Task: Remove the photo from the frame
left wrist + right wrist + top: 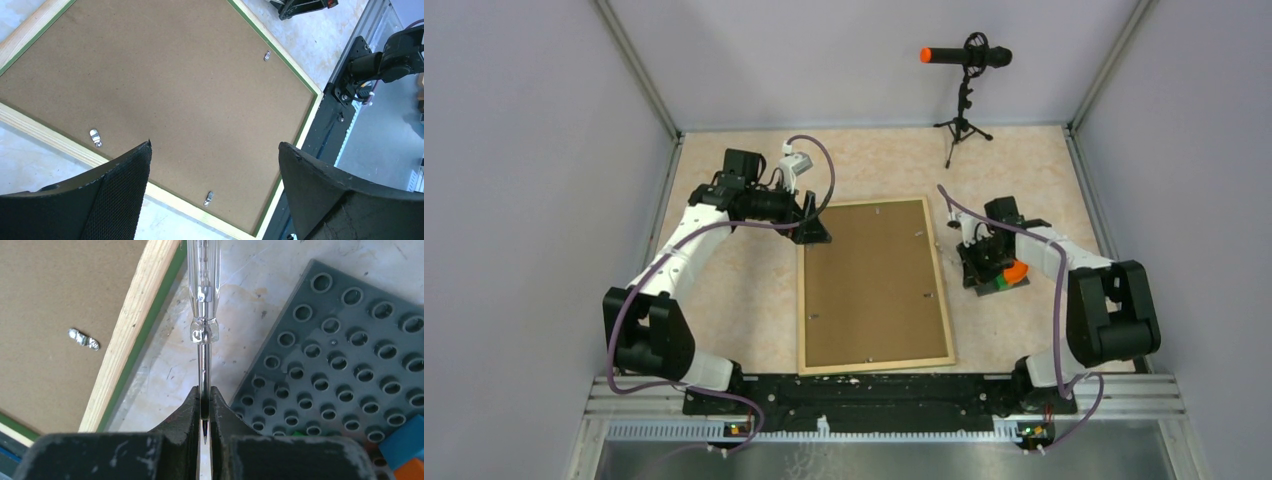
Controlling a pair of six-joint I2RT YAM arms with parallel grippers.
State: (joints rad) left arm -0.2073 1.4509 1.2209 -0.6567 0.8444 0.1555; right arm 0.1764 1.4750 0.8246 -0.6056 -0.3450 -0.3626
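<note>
The large thin rectangular picture frame (pixel 874 290) lies face down at the middle of the pale marbled table (pixel 754 300). Its brown fibreboard back faces up inside a light wood edge, and a green strip shows along the border. Small metal turn clips (pixel 95 137) sit along the sides of the backing board. The board hides whatever is inside, so the photo cannot be seen. To the frame's right lies a small dark grey studded baseplate (pixel 350 340), which carries a blue brick (pixel 405 440) and an orange brick (pixel 412 471) at one corner. The left gripper (pixel 215 146) is over the frame's far left corner with its two black fingers (pixel 120 195) spread wide and nothing between them. In the wrist view the brown back fills the space beneath them, and they are well above the wood, not touching it. The right gripper (pixel 205 400) is clamped on the thin metal shaft of a screwdriver with a clear plastic handle (pixel 202 285). It sits between the frame's right long edge and the baseplate, near that edge but apart from it. A black microphone with an orange tip (pixel 964 56) stands on a small tripod at the far side of the table.
</note>
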